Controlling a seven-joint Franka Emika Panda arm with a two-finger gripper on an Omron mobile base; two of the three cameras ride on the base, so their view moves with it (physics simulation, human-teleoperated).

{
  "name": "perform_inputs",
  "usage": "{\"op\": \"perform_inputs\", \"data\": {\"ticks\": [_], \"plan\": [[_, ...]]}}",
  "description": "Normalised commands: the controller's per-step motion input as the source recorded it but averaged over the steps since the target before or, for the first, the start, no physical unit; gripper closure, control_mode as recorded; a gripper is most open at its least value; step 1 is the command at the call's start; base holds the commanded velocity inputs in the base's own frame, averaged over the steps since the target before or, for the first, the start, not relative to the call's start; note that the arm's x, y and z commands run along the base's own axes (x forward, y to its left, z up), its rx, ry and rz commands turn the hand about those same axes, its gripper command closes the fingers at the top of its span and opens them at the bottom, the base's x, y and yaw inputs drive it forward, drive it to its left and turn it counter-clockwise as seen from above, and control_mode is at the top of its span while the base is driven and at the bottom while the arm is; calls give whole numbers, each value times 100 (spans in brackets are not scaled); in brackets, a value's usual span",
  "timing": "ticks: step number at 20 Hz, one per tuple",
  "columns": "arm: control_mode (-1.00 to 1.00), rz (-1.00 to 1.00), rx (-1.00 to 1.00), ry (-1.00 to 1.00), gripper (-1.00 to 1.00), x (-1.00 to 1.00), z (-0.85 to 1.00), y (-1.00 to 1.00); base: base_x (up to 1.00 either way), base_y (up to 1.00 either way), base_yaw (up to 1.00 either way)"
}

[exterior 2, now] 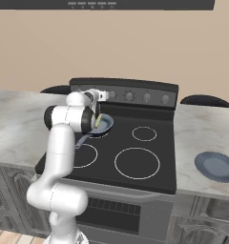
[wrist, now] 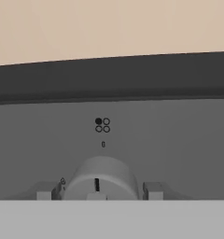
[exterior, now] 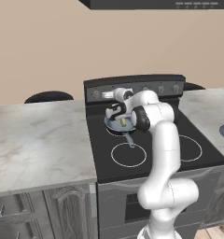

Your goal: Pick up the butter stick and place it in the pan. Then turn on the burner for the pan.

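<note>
Currently — status at the stove:

butter stick: [exterior: 123, 123] small pale-yellow block lying inside the pan, just right of centre in the left base view; also seen in the right base view, mostly behind the forearm. Placing step looks done.

pan: [exterior: 115, 124] on the rear-left ring of the cooktop [exterior: 151, 140], handle pointing toward the bottom of the frame.

burner: [exterior: 112, 131] white ring under the pan, mostly covered; only an arc shows at the pan's lower edge.

step in hand: judged to be the second one, turning the burner on. Hand is up at the back control panel [wrist: 132, 140], above the pan.

gripper: [wrist: 100, 192] fingers spread, one pale tip on each side of the knob; touching or just clear of it, cannot tell.

knob: [wrist: 102, 179] grey, round, dark pointer mark straight up toward the top of the hand view.

next move: probably close on the knob, then rotate the wrist. Needs a centred grip so the knob doesn't slip out.

markings: four-circle burner diagram above the knob, upper-left circle filled black, which should mean the rear-left ring, matching the pan. Small glyph below it, too small to read. No brand seen.

risk: forearm passes close over the pan rim.
</note>
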Motion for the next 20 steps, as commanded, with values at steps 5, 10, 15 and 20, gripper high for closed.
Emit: {"op": "perform_inputs", "data": {"ticks": [5,10,15,20], "plan": [[-100,0,-9,0,100,0,0,0,0,0,0],[-100,0,-11,0,100,2,0,0,0,0,0],[-100,0,-11,0,100,1,0,0,0,0,0],[-100,0,-10,0,100,0,0,0,0,0,0]]}}
